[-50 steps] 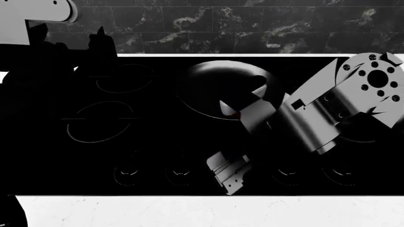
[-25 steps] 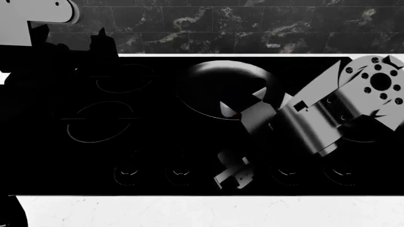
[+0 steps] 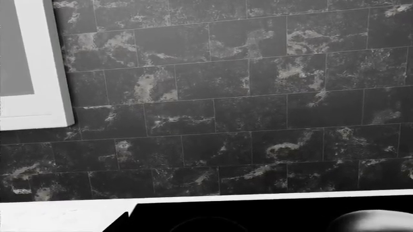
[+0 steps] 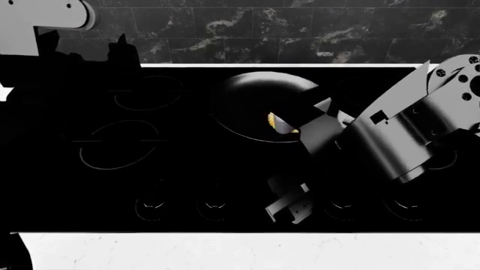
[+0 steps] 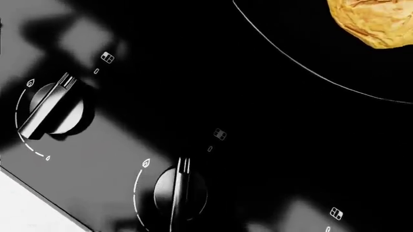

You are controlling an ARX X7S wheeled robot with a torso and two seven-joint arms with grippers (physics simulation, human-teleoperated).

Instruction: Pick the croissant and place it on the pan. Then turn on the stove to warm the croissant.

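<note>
a small golden croissant (image 4: 273, 120) lay inside the black pan (image 4: 248, 101) on the stove (image 4: 188, 157). the right gripper (image 4: 300, 121) hung just beside it; its claw state could not be told. the left gripper was a dark shape at the upper left of the head view.

Head view looks steeply down over the stove (image 4: 188, 157) and white counter (image 4: 248, 250). Right wrist view sits close above two knobs (image 5: 177, 193) and the pan (image 5: 310, 72), shared with head view. Left wrist view faces the tiled wall (image 3: 245, 106).
</note>
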